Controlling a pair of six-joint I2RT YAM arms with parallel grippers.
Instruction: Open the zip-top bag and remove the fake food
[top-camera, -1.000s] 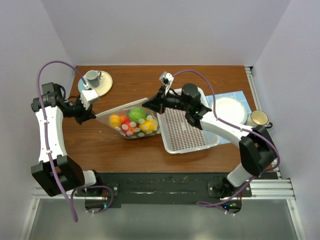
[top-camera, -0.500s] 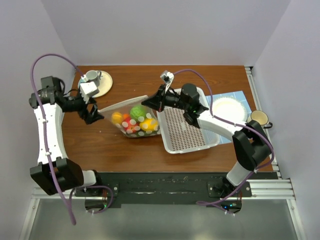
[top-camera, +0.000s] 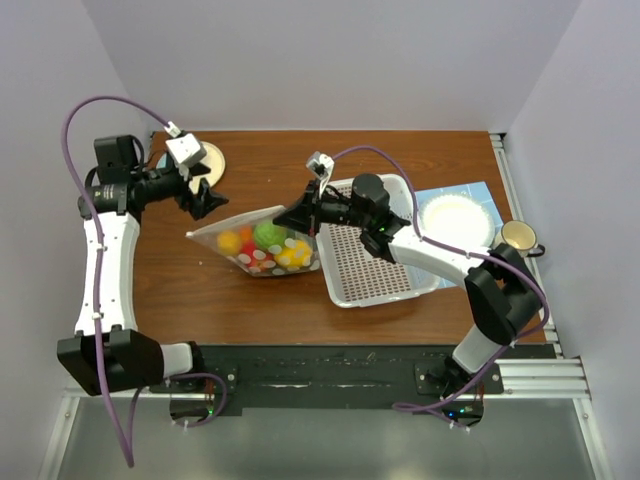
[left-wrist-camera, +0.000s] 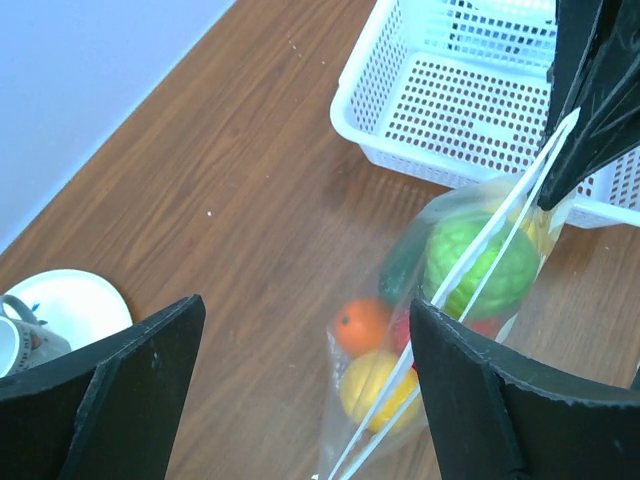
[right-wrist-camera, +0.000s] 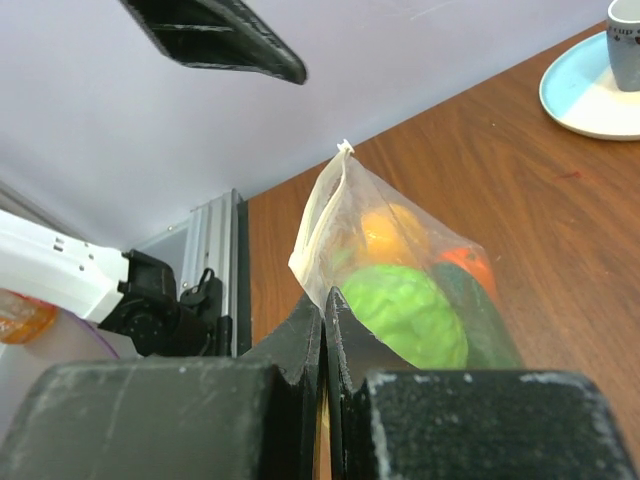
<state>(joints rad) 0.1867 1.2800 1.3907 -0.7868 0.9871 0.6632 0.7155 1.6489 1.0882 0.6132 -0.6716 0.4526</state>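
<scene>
The zip-top bag (top-camera: 262, 250) is clear with pale dots and hangs tilted over the brown table. My right gripper (top-camera: 298, 213) is shut on the right end of its top edge. In the right wrist view the right gripper (right-wrist-camera: 325, 300) pinches the bag (right-wrist-camera: 345, 215). The fake food shows inside it: a green round one (top-camera: 268, 233), a yellow lemon (top-camera: 229, 241), an orange (left-wrist-camera: 362, 325) and a dark green piece (right-wrist-camera: 480, 315). My left gripper (top-camera: 204, 198) is open above and behind the bag's left end, apart from it. Its wrist view looks down on the bag (left-wrist-camera: 470, 300) between the spread fingers (left-wrist-camera: 150, 370).
A white perforated basket (top-camera: 375, 262) stands right of the bag, partly under the right arm. A saucer with a cup (top-camera: 212, 160) sits at the back left, close behind the left gripper. On the right, a white plate (top-camera: 455, 215) rests on a blue mat beside a cup (top-camera: 518, 236).
My left gripper has opened, let go of the bag's left end, and risen back toward the saucer. The right gripper keeps its hold and has shifted slightly left.
</scene>
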